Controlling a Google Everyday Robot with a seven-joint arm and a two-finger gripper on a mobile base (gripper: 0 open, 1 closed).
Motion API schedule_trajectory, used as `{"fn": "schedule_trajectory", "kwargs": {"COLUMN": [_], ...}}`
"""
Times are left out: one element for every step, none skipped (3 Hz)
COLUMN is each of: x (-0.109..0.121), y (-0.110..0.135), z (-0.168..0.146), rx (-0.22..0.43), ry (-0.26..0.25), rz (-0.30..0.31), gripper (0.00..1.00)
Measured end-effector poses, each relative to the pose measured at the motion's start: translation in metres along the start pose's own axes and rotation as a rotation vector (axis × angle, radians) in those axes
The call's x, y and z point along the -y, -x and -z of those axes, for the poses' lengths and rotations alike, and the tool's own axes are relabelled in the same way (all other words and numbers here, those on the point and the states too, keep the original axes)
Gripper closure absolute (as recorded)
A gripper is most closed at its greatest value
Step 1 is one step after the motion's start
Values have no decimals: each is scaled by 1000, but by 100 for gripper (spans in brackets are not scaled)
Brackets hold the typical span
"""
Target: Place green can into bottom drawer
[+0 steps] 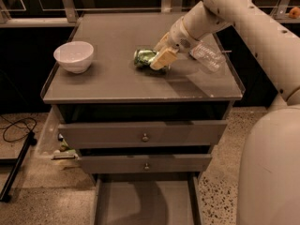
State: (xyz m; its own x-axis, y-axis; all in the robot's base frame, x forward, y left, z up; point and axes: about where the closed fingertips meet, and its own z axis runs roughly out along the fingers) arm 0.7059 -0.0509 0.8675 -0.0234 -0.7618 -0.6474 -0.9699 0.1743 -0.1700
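Cabinet with a grey worktop (117,86), seen from above; the green can (143,57) lies on its side near the middle, between a white bowl (73,56) at the left and a clear plastic bottle (208,57) at the right. The robot arm reaches in from the right with its tool (157,60) against the can's right end, apparently to grasp it; whether it is clamped or apart cannot be told. Below, the bottom drawer (140,205) stands pulled out, ready for the can.

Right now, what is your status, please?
Gripper at the green can on the cabinet top. Bottom drawer open below. Clear bottle lies close by.
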Motion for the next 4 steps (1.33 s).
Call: {"fn": "schedule_trajectory", "kwargs": {"x": [0,-1,-14,-35], "y": [0,0,5,14], "z": [0,-1,4,22], "rx": [0,1,27,67], "ry": [1,2,20,17], "rz": [0,1,14,38], "gripper": [89,100,100,100]}}
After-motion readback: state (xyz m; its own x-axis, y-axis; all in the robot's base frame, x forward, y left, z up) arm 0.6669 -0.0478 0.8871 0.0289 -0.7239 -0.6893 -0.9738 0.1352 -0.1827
